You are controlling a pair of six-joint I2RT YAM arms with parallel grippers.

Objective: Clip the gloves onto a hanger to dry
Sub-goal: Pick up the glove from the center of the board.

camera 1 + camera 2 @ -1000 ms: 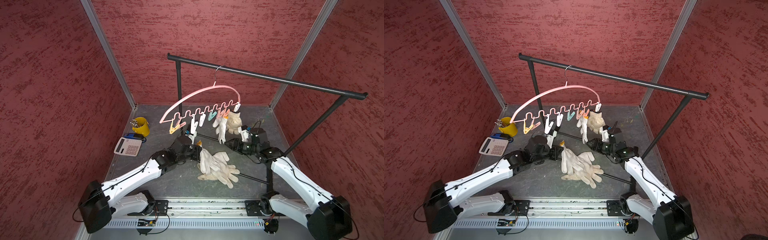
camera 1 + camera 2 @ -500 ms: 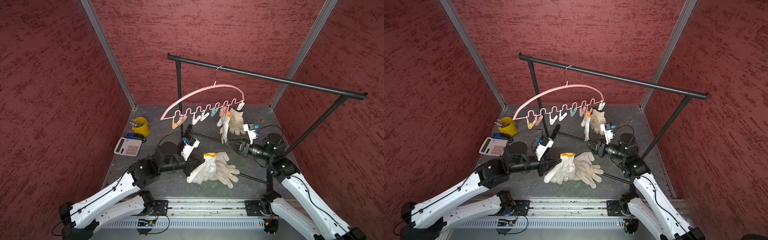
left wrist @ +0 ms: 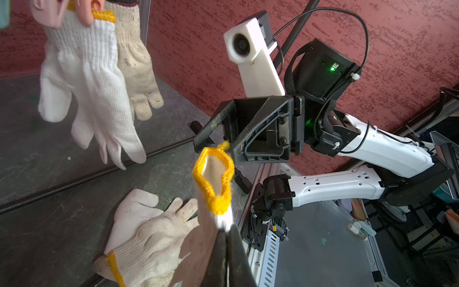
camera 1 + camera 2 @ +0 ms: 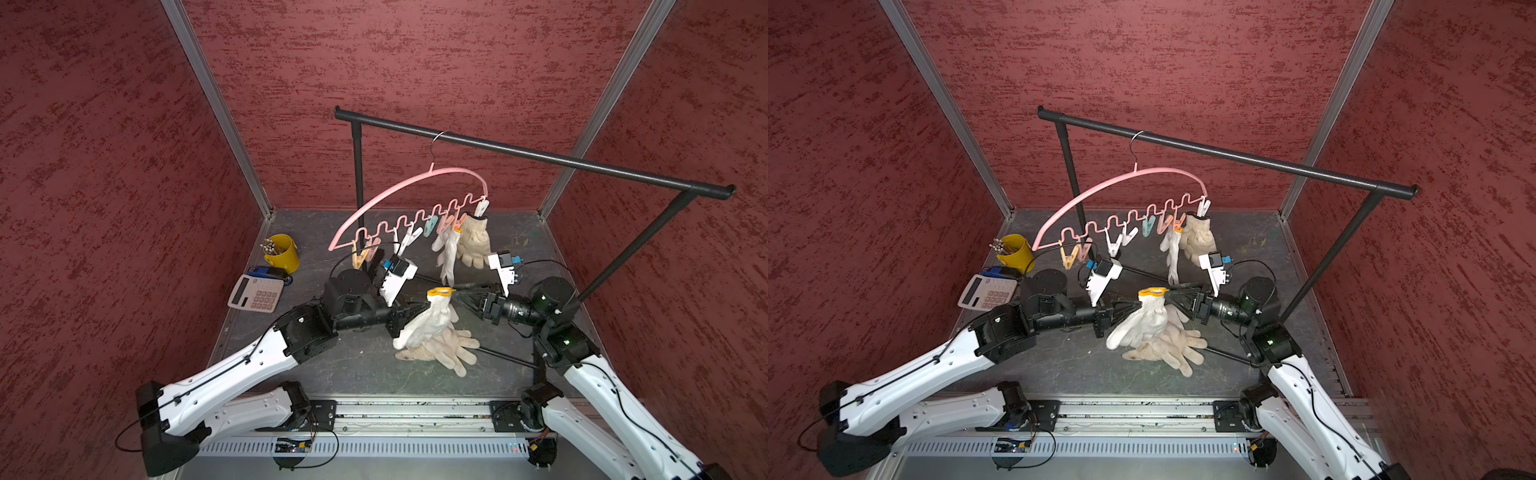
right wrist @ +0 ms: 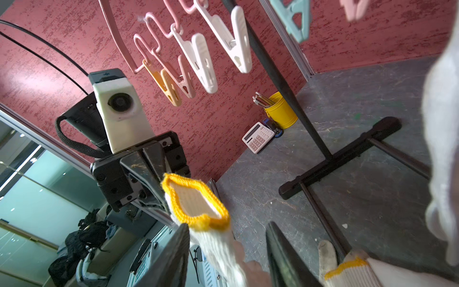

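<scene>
My left gripper [image 3: 227, 229] is shut on a white glove with a yellow cuff [image 4: 432, 320], holding it cuff-up above the pile of gloves [image 4: 449, 349] on the floor. The right gripper [image 5: 227, 225] is open, its jaws on either side of that cuff [image 5: 196, 203], which lies against one jaw. In both top views the grippers [image 4: 1133, 307] [image 4: 1171, 296] meet tip to tip at the glove. The pink hanger [image 4: 415, 187] hangs from the black rack, with two gloves [image 4: 446, 249] [image 4: 473, 241] clipped at its right end. Several clothespins [image 5: 206, 57] hang empty.
The black garment rack [image 4: 536, 156] spans the back, and its base bars [image 5: 340, 159] lie across the floor under the grippers. A yellow cup of pencils [image 4: 282, 257] and a calculator [image 4: 255, 292] stand at the back left. Red walls close in three sides.
My left gripper has lifted the yellow-cuffed glove up off the pile. The right gripper has risen and levelled out, and the left has brought the cuff between its jaws. The hanger has swung a little.
</scene>
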